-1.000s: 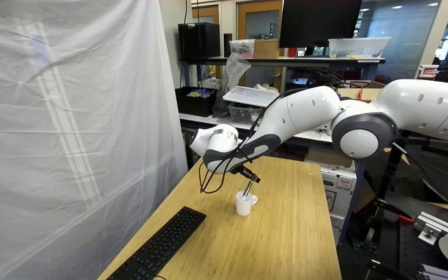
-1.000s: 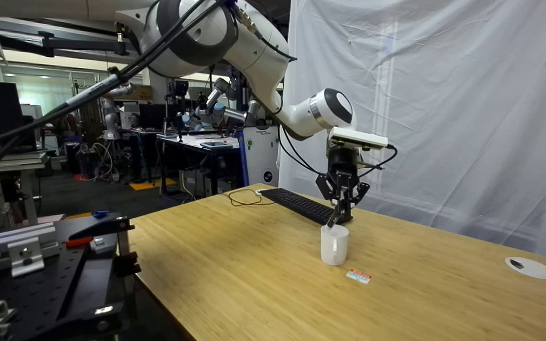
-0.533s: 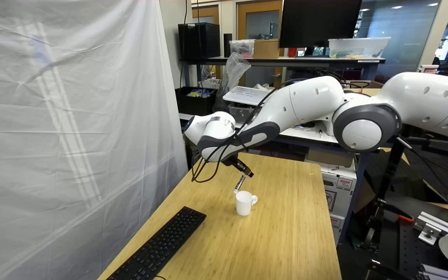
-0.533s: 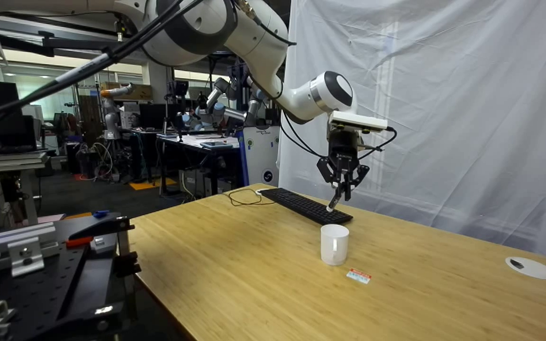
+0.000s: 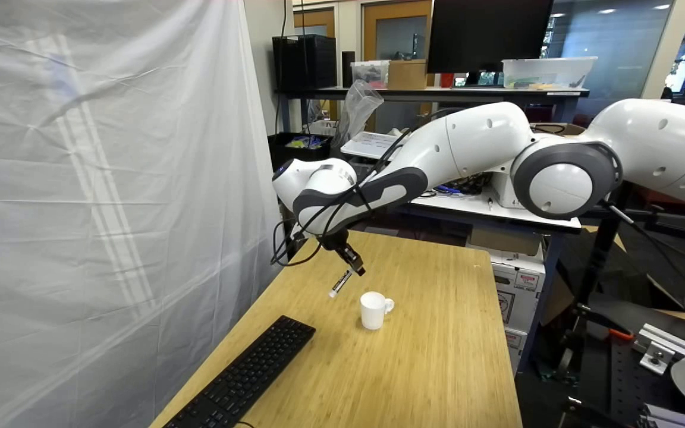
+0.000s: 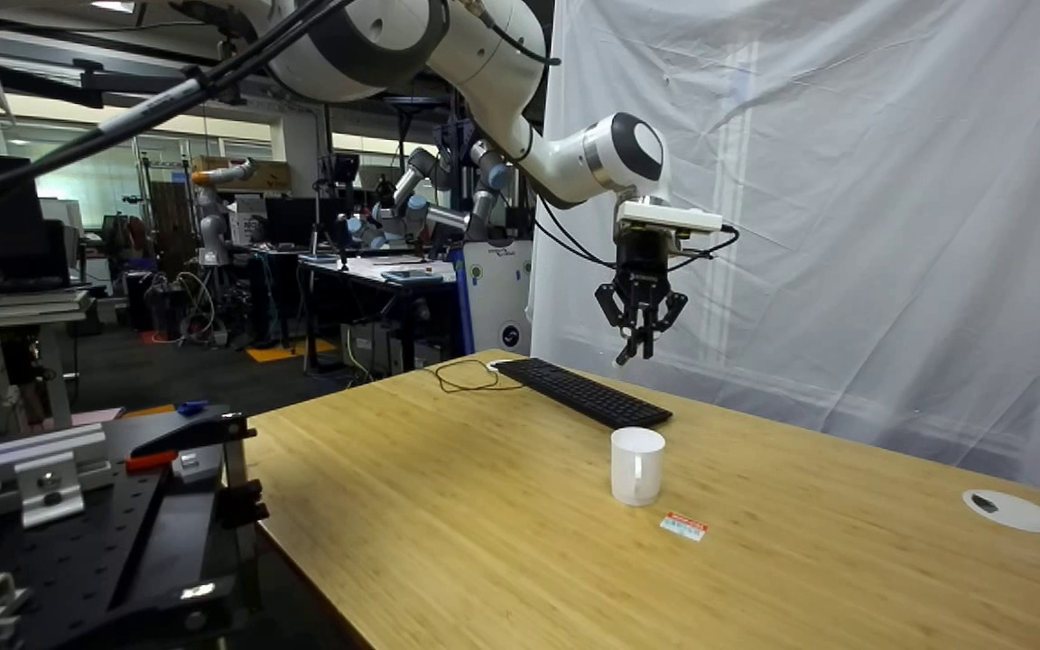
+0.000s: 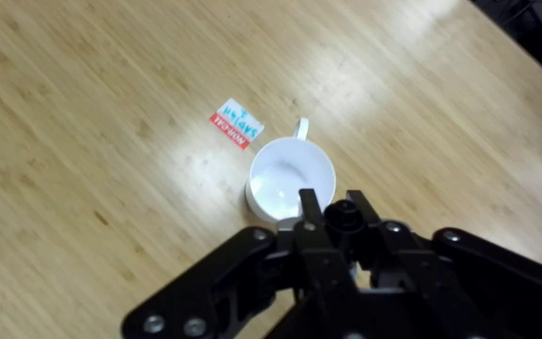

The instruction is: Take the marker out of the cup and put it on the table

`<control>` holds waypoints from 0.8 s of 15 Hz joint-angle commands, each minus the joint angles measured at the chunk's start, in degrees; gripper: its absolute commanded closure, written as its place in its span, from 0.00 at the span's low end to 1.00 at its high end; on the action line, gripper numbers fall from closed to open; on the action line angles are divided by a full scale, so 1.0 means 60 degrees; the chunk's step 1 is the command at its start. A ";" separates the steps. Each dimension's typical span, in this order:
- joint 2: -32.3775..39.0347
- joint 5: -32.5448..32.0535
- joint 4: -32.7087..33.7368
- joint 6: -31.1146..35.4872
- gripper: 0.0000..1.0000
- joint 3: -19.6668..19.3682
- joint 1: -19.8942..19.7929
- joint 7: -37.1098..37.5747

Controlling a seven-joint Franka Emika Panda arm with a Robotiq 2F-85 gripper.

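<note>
Now that the marker [image 5: 341, 284], pinched between the jaws, has cleared the cup [image 5: 372, 312], only placement on the bench [image 5: 431, 351] should remain.

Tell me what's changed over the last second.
The pincer has pulled the marker out of the cup and carried it up and toward the curtain, so it now hangs in the air, apart from the cup. The pincer keeps its hold on the marker; nothing was let go. The cup, keyboard and sticker stayed put.
</note>
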 commanded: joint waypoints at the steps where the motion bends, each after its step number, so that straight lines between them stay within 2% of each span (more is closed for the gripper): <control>1: -0.0833 0.0351 -0.1532 0.1890 0.95 0.0390 -0.0291 0.0761; 6: -0.1494 0.0505 -0.3602 0.4272 0.95 0.0579 -0.0645 0.1361; 12: -0.2598 0.0518 -0.6163 0.5810 0.95 0.0824 -0.1114 0.1709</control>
